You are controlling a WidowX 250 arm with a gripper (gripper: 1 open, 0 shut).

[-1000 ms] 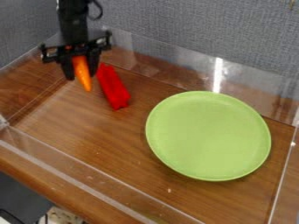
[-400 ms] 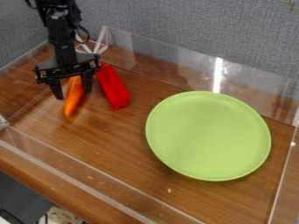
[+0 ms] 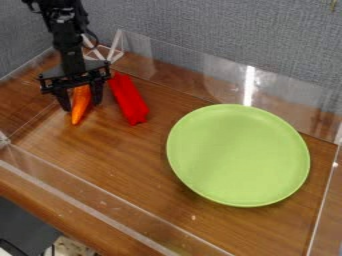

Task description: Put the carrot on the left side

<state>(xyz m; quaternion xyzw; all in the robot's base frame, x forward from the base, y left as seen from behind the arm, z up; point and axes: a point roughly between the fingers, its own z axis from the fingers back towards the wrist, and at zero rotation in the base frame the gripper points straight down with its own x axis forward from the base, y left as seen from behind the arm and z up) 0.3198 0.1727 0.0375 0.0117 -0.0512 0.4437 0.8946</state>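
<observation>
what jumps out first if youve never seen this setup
The big lime-green plate on the right of the wooden table grabs the eye first. Next comes the black gripper at the far left, its jaws spread open straddling the orange carrot. A red block lies just right of the carrot.

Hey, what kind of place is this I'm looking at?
Probably a robot lab test bench rather than a kitchen: a wooden table fenced by clear plastic walls, a robot gripper over a toy carrot, and a grey fabric backdrop.
</observation>
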